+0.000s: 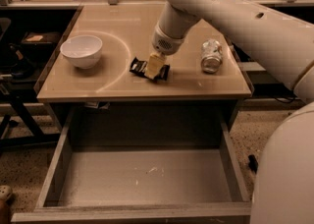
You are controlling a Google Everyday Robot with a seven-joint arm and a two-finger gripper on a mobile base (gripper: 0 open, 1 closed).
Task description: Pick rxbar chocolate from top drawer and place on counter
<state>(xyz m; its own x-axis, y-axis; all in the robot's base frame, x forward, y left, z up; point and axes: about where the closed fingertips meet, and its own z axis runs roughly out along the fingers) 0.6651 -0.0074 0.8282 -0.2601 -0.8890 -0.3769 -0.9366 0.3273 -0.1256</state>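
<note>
The rxbar chocolate (138, 66), a flat black wrapper bar, lies on the tan counter (147, 21) near its front middle. My gripper (154, 66) reaches down from the upper right and is opening at the bar's middle, with black ends showing on both sides. The bar rests on or just above the counter surface. The top drawer (147, 179) is pulled open below the counter's front edge, and its grey floor holds nothing.
A white bowl (81, 50) stands on the counter's left part by the pale arc mark. A crushed silver can (211, 56) lies to the right of the gripper. My arm crosses the upper right. Shelves and clutter stand behind the counter.
</note>
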